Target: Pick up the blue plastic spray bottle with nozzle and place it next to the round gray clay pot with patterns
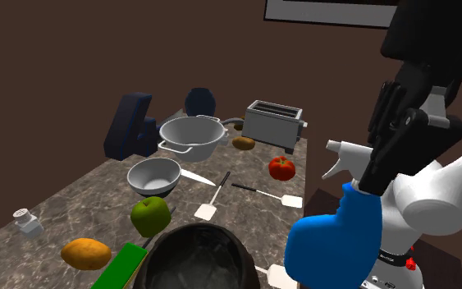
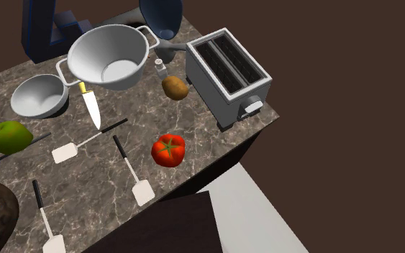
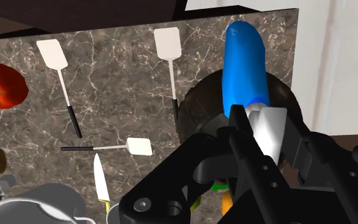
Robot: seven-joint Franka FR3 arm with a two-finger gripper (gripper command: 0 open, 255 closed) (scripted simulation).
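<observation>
Fingers (image 3: pixel 240 127) clasp blue bottle (image 3: pixel 244 63) nr pot (image 3: pixel 199 111), counter (image 3: pixel 120 83) edge.

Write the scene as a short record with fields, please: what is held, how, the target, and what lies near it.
held thing: blue spray bottle, lifted off the counter
grasp: gripper shut on its white nozzle end
target: dark round pot
surface: marbled counter
near the pot: green apple, white spatula

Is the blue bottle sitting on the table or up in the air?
Up in the air: the gripper clasps the blue bottle by its white nozzle end.
</observation>
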